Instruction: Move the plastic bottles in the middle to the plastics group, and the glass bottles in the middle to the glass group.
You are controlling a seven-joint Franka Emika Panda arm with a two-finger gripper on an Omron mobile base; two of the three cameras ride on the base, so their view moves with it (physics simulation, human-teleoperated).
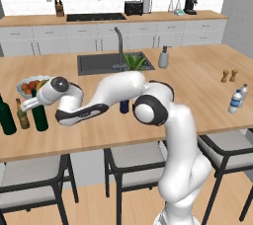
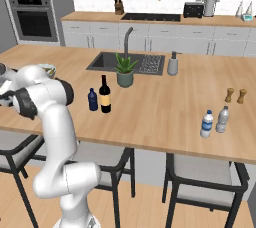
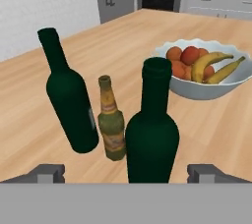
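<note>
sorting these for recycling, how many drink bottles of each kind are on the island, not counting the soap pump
dark green wine bottles: 2
amber beer bottle: 1
near-black wine bottle: 1
dark blue bottle: 1
clear water bottles: 2
total: 7

slim green bottle between fingertips | amber bottle beside (upright)

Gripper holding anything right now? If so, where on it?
Nothing held. The gripper is open, its fingertips wide apart on either side of the slim plain dark green glass bottle, with a gap showing on each side.
</note>
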